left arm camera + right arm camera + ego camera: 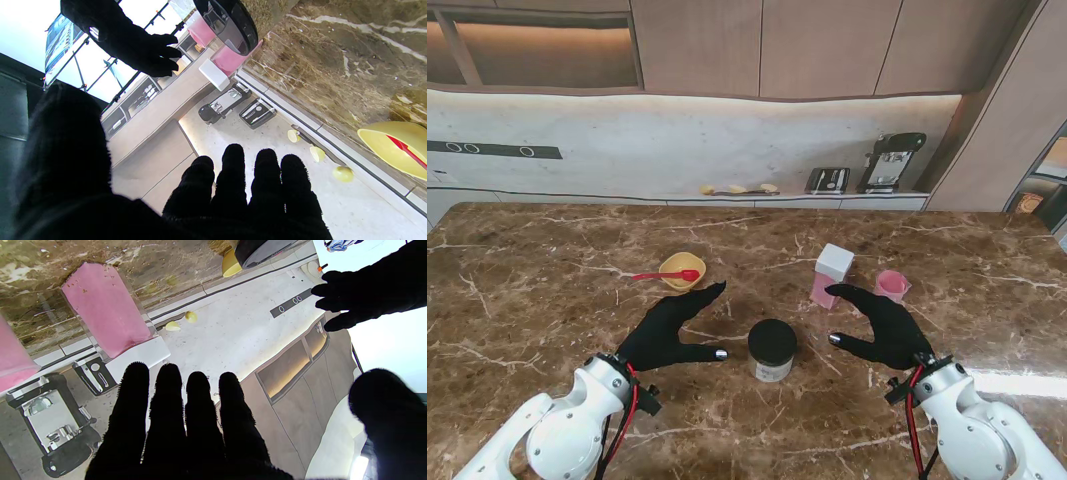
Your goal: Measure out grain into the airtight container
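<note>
Two white robot arms come up from the near edge of the brown marble desk [547, 260], and each one ends in a hand in a black glove. The left hand [665, 330] is well above the desk with its fingers [233, 173] spread apart and its thumb pointing to the middle, and it holds nothing. The right hand [885, 325] is the same on the other side, with its fingers [166, 396] stretched out side by side and its thumb sticking out, and it holds nothing too. Between the two hands stands a small round jar with a black lid [772, 348], and it looks see-through under the lid with something pale inside. Neither hand touches it, but both thumbs point at it from close by. A bit farther off on the left sits a small yellow bowl [682, 270], with a red spoon [667, 275] lying across its rim, its handle sticking out to the left. The bowl is just past the tips of the left hand. On the right, past the right hand's fingertips, stands a tall clear box with a white square lid [831, 275], and it has pink stuff inside. Just to the right of it is a small pink cup [892, 285], and the two are near but not touching. Far at the back, on a white counter by the wall, are a black toaster [827, 180] and a black coffee machine [890, 162].
</note>
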Controlling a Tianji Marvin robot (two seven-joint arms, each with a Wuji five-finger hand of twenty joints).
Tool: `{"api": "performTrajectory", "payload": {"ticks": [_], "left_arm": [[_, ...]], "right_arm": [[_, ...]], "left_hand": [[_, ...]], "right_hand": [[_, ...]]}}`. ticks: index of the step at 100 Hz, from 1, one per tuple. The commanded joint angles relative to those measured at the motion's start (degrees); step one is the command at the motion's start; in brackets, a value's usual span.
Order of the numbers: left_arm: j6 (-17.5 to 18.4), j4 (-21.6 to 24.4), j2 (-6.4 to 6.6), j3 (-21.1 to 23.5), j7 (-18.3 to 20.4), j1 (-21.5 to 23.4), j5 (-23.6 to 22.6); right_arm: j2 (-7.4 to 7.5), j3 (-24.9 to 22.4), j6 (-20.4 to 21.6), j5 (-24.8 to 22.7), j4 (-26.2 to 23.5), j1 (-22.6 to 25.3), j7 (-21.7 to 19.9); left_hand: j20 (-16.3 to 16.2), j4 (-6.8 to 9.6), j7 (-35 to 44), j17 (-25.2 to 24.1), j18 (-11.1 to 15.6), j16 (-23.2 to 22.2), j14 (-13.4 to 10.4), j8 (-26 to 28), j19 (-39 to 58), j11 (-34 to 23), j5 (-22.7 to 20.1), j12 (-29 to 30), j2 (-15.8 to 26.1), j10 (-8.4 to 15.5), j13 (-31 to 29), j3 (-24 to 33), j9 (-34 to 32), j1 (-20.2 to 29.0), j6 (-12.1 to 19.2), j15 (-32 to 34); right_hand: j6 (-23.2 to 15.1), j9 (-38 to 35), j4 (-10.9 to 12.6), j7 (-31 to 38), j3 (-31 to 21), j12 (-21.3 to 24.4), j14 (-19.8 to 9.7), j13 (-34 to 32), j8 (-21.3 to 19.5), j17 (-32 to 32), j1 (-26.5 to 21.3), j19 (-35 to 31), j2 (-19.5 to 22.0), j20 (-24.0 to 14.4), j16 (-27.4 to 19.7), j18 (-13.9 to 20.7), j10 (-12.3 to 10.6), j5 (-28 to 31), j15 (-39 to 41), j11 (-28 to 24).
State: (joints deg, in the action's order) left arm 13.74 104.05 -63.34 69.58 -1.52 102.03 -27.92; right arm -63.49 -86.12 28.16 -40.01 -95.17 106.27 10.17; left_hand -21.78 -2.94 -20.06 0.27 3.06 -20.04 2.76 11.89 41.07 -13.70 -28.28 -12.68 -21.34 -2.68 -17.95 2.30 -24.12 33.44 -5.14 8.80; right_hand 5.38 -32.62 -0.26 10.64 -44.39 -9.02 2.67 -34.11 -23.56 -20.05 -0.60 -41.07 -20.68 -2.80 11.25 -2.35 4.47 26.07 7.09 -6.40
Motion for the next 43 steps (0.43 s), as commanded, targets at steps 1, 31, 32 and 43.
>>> {"api": "performTrajectory", "payload": {"ticks": [1, 31, 32, 43], "left_arm": [[-0.1, -0.3, -0.09, -0.4, 0.4, -0.1, 0.1], [-0.3, -0.7, -0.11, -1.4, 0.7, -1.2, 0.7], [-0.3, -0.7, -0.11, -1.4, 0.7, -1.2, 0.7], [-0.5, -1.1, -0.09, -1.8, 0.9, -1.5, 0.9]], "right_arm": [[-0.23, 0.0, -0.3, 0.4, -0.3, 0.8, -0.6], [-0.17, 0.1, -0.3, 0.7, -0.7, 0.6, -1.1], [-0.16, 0.2, -0.3, 0.7, -0.7, 0.5, -1.1], [-0.08, 0.6, -0.6, 0.7, -0.4, 0.3, -1.5]], "left_hand": [[0.6, 2.1, 32.6, 0.2, 0.7, 0.5, 0.2, 0.0, 1.5, 0.6, -0.6, 0.3, 2.0, -0.2, -1.5, -1.4, -0.7, -0.1, 0.4, 1.0], [0.5, 2.18, 32.9, 0.4, 0.6, 0.4, 0.3, 0.3, 1.6, 0.4, -0.5, 0.2, 2.1, -0.2, -1.6, -1.3, -0.9, 0.2, 0.3, 1.2], [0.5, 2.19, 32.9, 0.3, 0.6, 0.4, 0.3, 0.3, 1.6, 0.4, -0.5, 0.2, 2.1, -0.2, -1.7, -1.3, -0.9, 0.3, 0.4, 1.2], [0.5, 2.21, 32.9, 0.3, 0.6, 0.4, 0.4, 0.4, 1.7, 0.4, -0.4, 0.2, 2.0, 0.0, -1.6, -1.2, -0.8, 0.3, 0.3, 1.2]], "right_hand": [[-1.0, 1.5, 1.0, -0.1, 1.3, 1.0, -1.4, 2.3, 0.6, 1.0, 1.7, 0.3, 1.4, -1.2, -0.7, 2.0, -0.4, -1.9, -0.5, 0.6], [-1.1, 1.4, 0.6, 0.1, 1.7, 0.9, -1.3, 2.2, 0.5, 1.0, 0.8, 0.3, 1.4, -1.8, -0.6, 2.0, -0.3, -1.8, -0.5, 0.7], [-1.2, 1.4, 0.6, 0.1, 1.7, 0.9, -1.3, 2.3, 0.5, 1.0, 0.8, 0.3, 1.4, -1.8, -0.6, 2.1, -0.3, -1.9, -0.5, 0.7], [-1.1, 1.5, 0.5, 0.1, 1.8, 0.8, -1.4, 2.3, 0.4, 1.0, 0.5, 0.3, 1.4, -1.9, -0.5, 2.0, -0.4, -1.9, -0.5, 0.7]]}}
